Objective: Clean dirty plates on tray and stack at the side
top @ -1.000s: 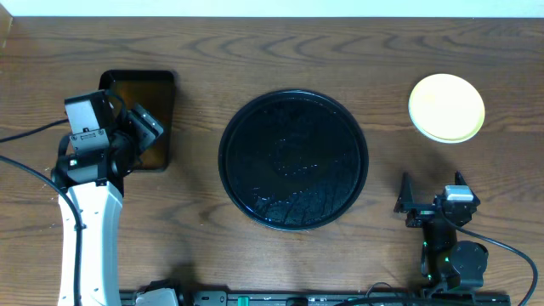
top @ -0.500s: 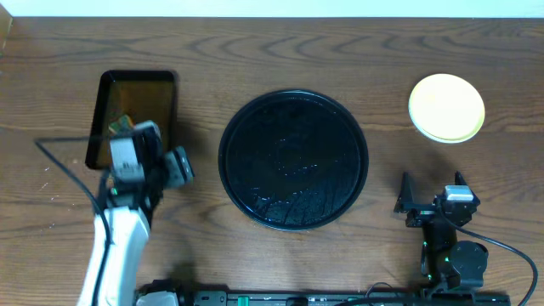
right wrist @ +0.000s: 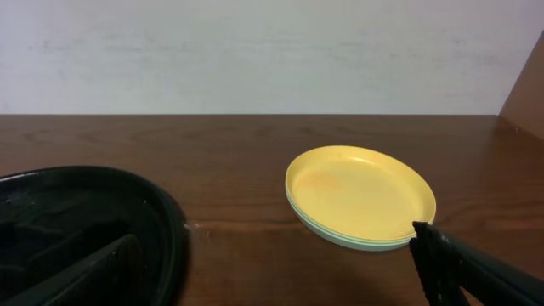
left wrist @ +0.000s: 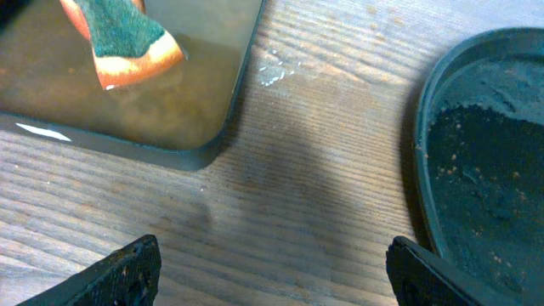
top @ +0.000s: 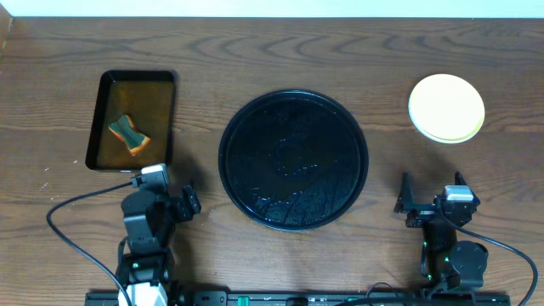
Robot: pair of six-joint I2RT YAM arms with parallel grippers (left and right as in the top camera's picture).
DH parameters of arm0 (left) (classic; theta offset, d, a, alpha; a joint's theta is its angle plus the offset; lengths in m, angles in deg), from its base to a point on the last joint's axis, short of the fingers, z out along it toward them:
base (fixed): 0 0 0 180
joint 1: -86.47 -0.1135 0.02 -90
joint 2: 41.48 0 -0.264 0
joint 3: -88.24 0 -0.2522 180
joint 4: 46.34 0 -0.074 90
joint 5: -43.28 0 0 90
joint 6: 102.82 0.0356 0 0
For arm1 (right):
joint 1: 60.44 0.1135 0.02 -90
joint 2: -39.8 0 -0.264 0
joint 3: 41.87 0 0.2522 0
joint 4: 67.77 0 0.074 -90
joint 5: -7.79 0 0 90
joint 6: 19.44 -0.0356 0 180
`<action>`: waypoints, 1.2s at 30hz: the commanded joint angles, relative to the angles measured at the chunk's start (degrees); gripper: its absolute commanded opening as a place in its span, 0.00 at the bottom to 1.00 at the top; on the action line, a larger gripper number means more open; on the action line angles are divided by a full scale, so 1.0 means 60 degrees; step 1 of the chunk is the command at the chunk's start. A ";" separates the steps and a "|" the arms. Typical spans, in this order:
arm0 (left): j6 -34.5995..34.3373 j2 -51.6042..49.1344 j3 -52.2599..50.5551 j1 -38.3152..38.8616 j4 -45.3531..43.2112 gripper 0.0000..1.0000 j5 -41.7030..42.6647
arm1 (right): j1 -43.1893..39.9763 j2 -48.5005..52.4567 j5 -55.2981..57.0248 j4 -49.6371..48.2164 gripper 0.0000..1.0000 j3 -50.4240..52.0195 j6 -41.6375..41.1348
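- Tray (top: 293, 160) bare; plates (top: 446, 108) stacked well to its right on the surface, yellow uppermost.
- Left fingers (left wrist: 127, 272) and right fingers (right wrist: 459, 268) spread wide, holding nothing.
- Task judged complete.

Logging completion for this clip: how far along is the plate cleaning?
Done: plates stacked beside the round tray, yellow on top; that tray holds none. In hand: nothing; left pincer and right pincer are open, empty, sponge lying in the rectangular tray. Left: seemingly nothing.

The glossy black tray (top: 293, 160) sits on a grained wooden table (top: 340, 51) beside a smooth yellow plate (top: 446, 108).
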State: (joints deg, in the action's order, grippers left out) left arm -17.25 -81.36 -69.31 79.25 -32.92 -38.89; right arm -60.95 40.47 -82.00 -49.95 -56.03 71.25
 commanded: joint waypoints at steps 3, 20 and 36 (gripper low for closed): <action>0.0448 0.1530 -0.0831 0.0124 -0.0255 0.85 0.0095 | -0.0062 -0.0055 -0.0004 0.0040 0.99 0.0018 0.0117; 0.1166 0.4892 -0.1410 0.0681 0.0652 0.85 -0.0022 | -0.0062 -0.0055 -0.0007 0.0040 0.99 0.0018 0.0117; 0.0871 0.6630 -0.1410 0.0692 0.0692 0.85 -0.0277 | -0.0062 -0.0047 -0.0007 0.0040 0.99 0.0018 0.0117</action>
State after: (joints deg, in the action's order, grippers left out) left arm -11.50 -42.13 -77.12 83.16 -31.50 -39.65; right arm -60.97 40.49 -82.00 -49.95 -56.03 71.25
